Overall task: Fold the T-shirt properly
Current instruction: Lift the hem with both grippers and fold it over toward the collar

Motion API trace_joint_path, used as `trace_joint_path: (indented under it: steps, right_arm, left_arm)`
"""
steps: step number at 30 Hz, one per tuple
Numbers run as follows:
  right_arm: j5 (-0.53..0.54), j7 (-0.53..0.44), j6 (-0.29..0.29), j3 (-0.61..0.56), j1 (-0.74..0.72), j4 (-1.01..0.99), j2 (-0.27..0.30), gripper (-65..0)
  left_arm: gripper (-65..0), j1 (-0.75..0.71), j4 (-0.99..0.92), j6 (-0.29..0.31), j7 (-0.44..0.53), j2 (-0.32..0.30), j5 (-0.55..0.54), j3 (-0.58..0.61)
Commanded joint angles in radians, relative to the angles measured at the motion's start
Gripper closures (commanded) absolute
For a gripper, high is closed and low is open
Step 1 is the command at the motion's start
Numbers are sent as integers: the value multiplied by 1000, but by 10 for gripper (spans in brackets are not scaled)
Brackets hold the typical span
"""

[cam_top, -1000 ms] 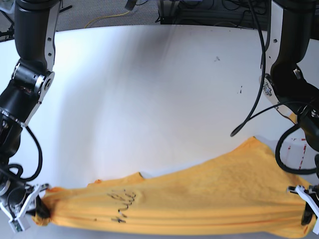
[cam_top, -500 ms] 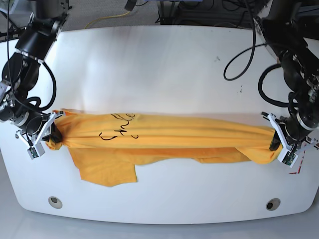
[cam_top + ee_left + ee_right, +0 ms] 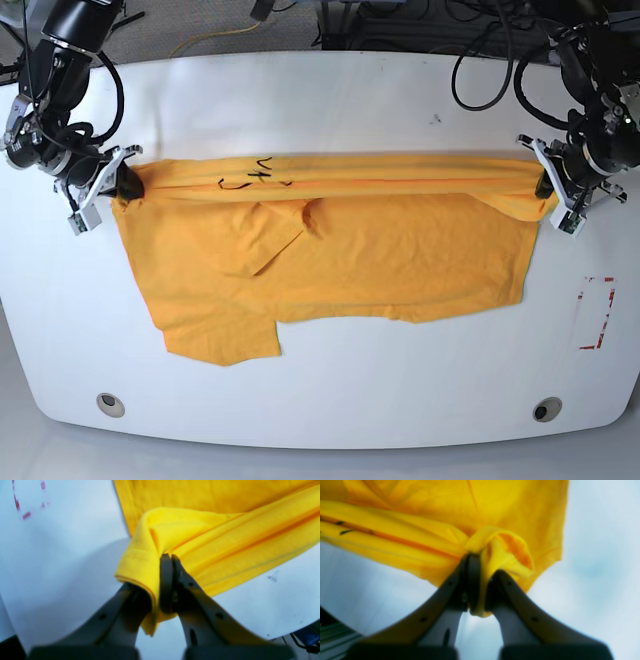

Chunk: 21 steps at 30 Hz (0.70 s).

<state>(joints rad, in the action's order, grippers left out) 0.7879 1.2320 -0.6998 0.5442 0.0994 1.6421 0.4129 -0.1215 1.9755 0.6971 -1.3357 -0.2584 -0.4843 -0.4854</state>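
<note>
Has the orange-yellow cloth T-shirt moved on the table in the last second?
Yes. The orange-yellow cloth T-shirt has been carried from the white table's near edge toward its far side, spreading out below the held edge.

The wrinkled orange-yellow T-shirt (image 3: 340, 250) lies spread across the table, top edge stretched taut.

white table (image 3: 330, 110), red marks (image 3: 596, 312), perhaps tape, cables (image 3: 215, 40)

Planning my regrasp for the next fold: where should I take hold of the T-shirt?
Grip the T-shirt at its loose lower corners, coming from the near table edge; that hem lies flat and free, while the left gripper and right gripper pinch the far edge.
</note>
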Motion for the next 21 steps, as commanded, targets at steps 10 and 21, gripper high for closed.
trace_joint_path:
  steps: [10, 21]
  right_arm:
    - [98, 7, 2, 10, 135, 17, 27, -55]
    - [101, 68, 2, 67, 198, 17, 30, -426]
  left_arm:
    - [-6, -109, -44, 1, 100, -34, 6, -11]
    - [-378, -140, -137, 1, 97, -104, 5, -11]
